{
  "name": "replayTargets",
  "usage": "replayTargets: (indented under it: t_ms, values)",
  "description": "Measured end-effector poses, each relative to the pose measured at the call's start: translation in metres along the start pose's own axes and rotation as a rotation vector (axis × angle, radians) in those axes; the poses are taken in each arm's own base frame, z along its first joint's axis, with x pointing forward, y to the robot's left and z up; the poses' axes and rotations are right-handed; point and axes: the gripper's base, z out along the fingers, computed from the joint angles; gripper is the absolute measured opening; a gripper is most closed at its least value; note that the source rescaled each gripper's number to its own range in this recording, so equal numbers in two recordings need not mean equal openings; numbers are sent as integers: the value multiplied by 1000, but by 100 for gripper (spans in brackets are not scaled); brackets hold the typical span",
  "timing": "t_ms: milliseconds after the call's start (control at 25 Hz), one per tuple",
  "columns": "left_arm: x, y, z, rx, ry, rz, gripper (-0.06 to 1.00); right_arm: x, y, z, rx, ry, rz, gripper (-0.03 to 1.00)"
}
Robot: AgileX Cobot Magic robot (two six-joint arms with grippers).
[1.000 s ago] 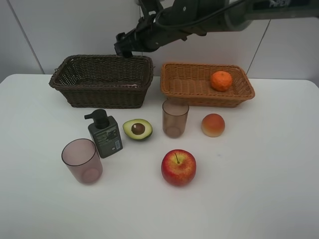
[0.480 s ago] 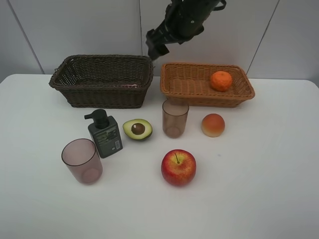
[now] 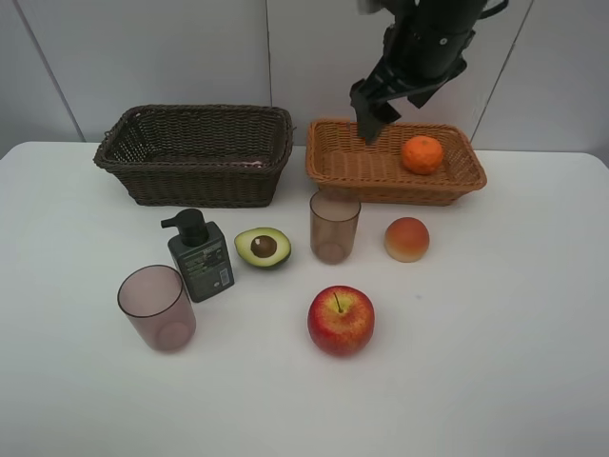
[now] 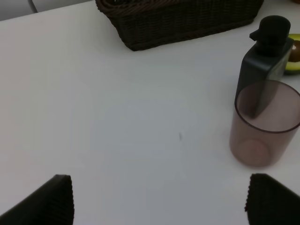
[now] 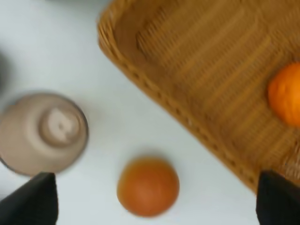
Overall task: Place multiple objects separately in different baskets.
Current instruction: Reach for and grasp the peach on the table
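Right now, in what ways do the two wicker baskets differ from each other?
Colour: the dark brown basket against the light orange-tan basket. Contents: the light orange-tan basket holds a tangerine; the dark brown basket shows no fruit. Depth: the dark brown basket looks deeper than the orange-tan one. Both are rectangular, woven and upright.
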Motion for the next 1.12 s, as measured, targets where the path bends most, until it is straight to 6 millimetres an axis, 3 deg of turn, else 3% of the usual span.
replayTargets:
  t_ms: [240,520,800,1120]
  values:
    - [0,0,0,0,0,0,97,39,-5,30,-42,97,24,83]
    - [0,0,0,0,0,0,97,64,-4,57,-79,121,55,83]
    - [0,0,0,0,0,0,97,74,-4,73,-91,108,87,83]
    - [0,0,0,0,0,0,97,81,-1,112,-125,175,102,83]
